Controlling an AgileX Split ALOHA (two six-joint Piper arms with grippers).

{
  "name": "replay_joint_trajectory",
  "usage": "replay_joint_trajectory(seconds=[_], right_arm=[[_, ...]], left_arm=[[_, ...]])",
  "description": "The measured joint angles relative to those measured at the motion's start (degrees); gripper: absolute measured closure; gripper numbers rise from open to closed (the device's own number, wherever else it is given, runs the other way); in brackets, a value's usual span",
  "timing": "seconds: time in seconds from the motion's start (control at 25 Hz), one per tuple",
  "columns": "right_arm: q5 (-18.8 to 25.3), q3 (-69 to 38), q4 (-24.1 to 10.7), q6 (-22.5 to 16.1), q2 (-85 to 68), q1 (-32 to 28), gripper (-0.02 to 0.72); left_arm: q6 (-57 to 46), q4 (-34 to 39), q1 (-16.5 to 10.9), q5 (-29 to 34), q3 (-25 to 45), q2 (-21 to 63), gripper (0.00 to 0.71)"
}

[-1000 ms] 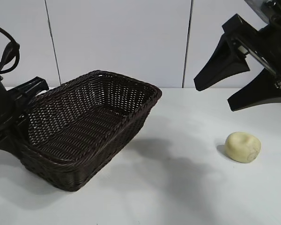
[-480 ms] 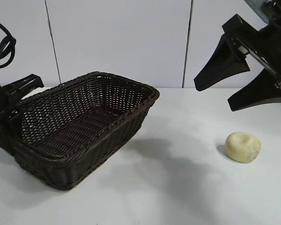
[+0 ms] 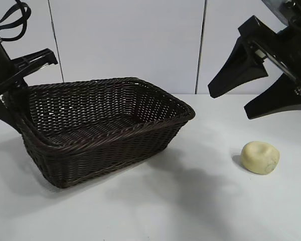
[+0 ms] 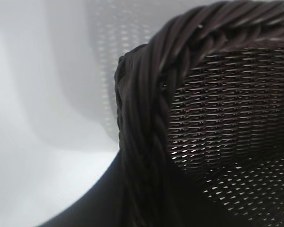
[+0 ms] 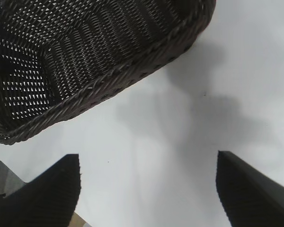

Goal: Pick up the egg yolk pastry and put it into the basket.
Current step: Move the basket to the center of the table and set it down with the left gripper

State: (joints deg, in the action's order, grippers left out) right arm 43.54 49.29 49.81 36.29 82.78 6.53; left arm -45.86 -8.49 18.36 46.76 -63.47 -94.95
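The egg yolk pastry, a small pale cream bun with a dent on top, lies on the white table at the right. My right gripper hangs open above and slightly left of it, holding nothing; the right wrist view shows its fingers wide apart over bare table, and the pastry is out of that view. The dark brown wicker basket stands at the left with its left end tipped up. My left gripper is shut on its braided rim at that end.
A white panelled wall runs behind the table. Bare white tabletop lies between the basket and the pastry and along the front.
My left gripper has risen with the basket's rim, and the basket has swung round so that its far corner lies further right. The right gripper and the pastry have not moved.
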Motion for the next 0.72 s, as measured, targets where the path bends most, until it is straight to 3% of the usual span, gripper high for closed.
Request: replay_joint_trajectory(seconds=[0.4,0.72], right_arm=[[0.0,0.0,-0.35,0.0,0.0,0.0,0.134],[0.0,0.0,-0.39,0.0,0.0,0.0,0.134]], left_arm=[[25.18,-9.89,-5.46,3.56,-1.9,-0.17,0.611],[34.9,-9.89,-5.91,5.11,-1.9,-0.21,0.611]])
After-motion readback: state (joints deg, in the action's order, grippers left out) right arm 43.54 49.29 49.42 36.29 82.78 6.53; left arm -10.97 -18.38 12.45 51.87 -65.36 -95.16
